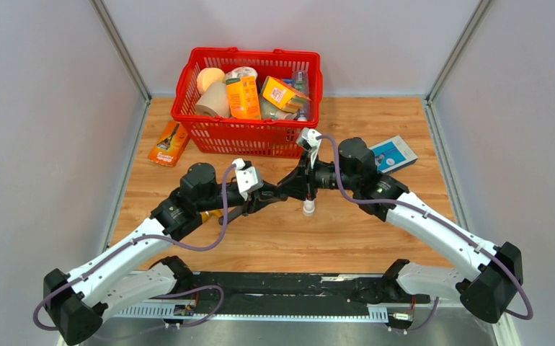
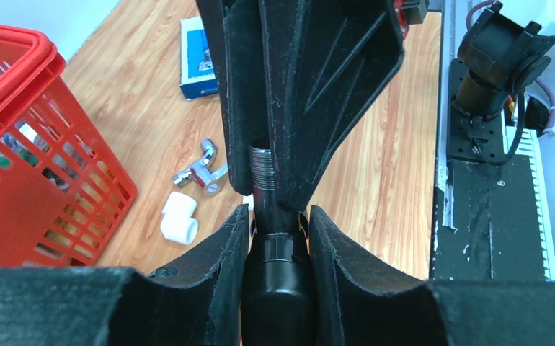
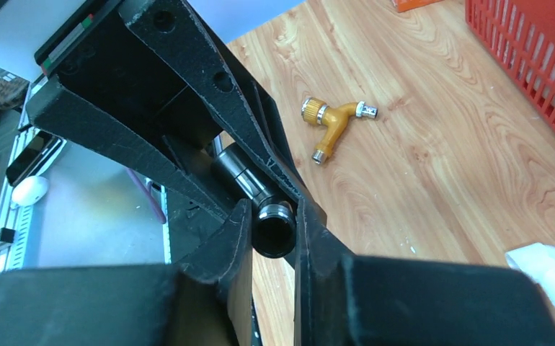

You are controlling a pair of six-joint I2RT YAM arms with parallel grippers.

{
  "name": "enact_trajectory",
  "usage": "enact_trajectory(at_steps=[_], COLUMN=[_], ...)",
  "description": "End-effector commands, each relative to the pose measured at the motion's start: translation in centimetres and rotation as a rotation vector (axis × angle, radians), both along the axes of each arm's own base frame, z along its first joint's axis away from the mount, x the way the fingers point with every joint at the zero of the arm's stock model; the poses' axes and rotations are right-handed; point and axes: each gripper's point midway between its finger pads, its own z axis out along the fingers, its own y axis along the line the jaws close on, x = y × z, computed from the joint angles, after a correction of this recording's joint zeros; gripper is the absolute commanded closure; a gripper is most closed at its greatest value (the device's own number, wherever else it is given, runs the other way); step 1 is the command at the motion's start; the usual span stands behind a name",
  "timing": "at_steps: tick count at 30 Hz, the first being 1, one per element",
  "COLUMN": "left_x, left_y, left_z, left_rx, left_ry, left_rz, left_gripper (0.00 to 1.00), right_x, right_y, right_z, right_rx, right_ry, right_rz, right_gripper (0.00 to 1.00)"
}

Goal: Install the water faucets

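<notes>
you have the faucet (image 2: 264, 169) pinched from both sides: left claw (image 2: 277, 216) on its dark body, right claw (image 3: 273, 216) on its threaded end, above the table (image 1: 375, 238) just in front of the red basket (image 1: 246, 137).

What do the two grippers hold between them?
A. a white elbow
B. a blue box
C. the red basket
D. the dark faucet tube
D: the left gripper and the right gripper both have their fingers closed on the faucet tube.
</notes>
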Motion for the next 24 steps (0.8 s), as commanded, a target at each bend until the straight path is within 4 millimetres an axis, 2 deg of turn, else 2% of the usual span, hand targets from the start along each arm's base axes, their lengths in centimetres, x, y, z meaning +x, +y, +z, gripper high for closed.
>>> enact_trajectory(at_steps=[1, 3, 4, 7, 11, 15, 24], left_x=[-0.2, 0.0, 0.2, 0.6, 0.8, 1.2, 1.0], left_y=[-0.7, -0.5, -0.2, 0.6, 1.8, 2.7, 1.3], left_z=[5.6, 5.3, 5.0, 4.2, 3.1, 2.4, 1.2], left_rx=[-0.134, -0.13, -0.12, -0.095, -0.055, -0.009, 0.037], left_ry=[-0.111, -0.091, -0.083, -0.073, -0.035, -0.035, 0.006], left_rz=[-0.035, -0.011, 0.012, 0.062, 0.093, 0.116, 0.027], left_gripper=[1.0, 0.91, 0.76, 0.53, 0.46, 0.46, 0.46], right_x=[-0.3, -0.3, -0.2, 0.3, 0.8, 0.8, 0.4], right_y=[0.5, 0.3, 0.2, -0.4, -1.2, -1.4, -1.1], right_z=[1.9, 2.1, 2.4, 3.2, 4.4, 5.1, 5.8], right_rx=[0.057, 0.061, 0.066, 0.081, 0.097, 0.103, 0.116], right_ry=[-0.025, -0.031, -0.036, -0.041, -0.057, -0.069, -0.052], right_rz=[0.027, 0.018, 0.01, -0.024, -0.055, -0.052, -0.024], right_gripper=[0.99, 1.0, 1.0, 1.0, 1.0, 1.0, 1.0])
